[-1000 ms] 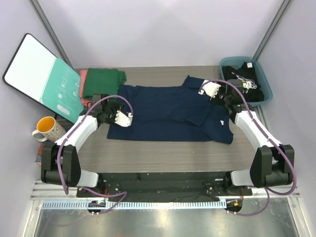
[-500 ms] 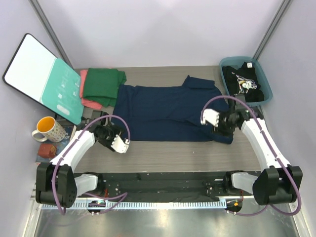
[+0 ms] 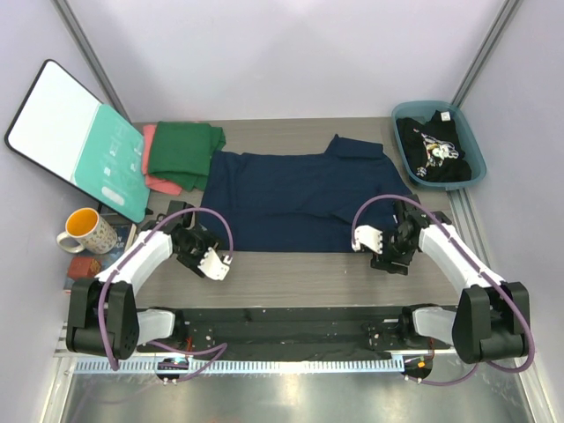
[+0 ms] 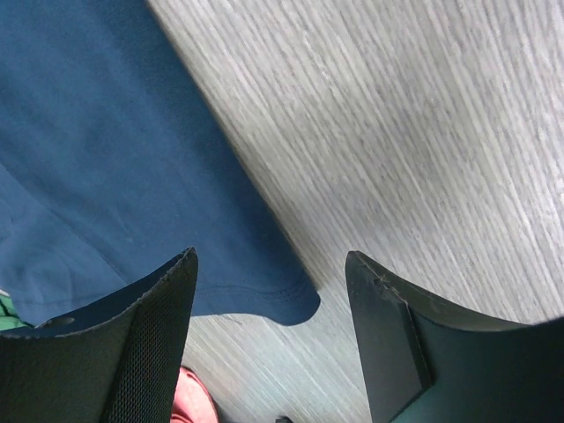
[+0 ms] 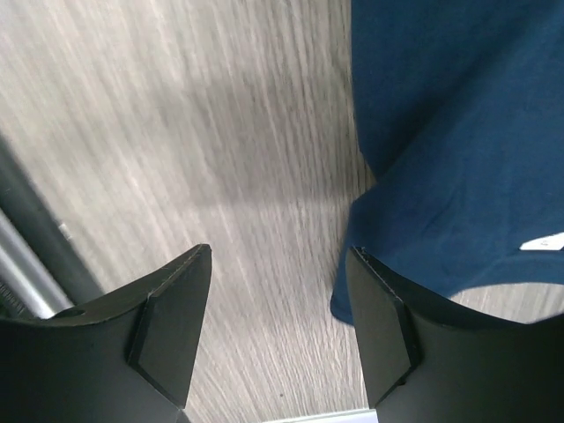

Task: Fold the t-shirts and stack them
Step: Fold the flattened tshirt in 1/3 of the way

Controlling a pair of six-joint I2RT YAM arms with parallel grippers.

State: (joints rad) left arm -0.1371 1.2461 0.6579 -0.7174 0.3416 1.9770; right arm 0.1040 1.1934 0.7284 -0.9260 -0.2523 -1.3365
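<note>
The navy tee (image 3: pixel 300 201) lies with its long axis left-right. At its near corners the left tool (image 3: pixel 217 263) and right tool (image 3: pixel 372 245) hang agape and empty, seemingly equally close.

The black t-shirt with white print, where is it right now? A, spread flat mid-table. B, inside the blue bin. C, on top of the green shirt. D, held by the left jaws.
B: the black t-shirt lies bunched inside the blue bin at the table's far right corner.

Right tool (image 5: pixel 275 256) spread and empty, wood-grain table (image 5: pixel 176 132) below, navy t-shirt (image 5: pixel 458 159) corner beside one finger
</note>
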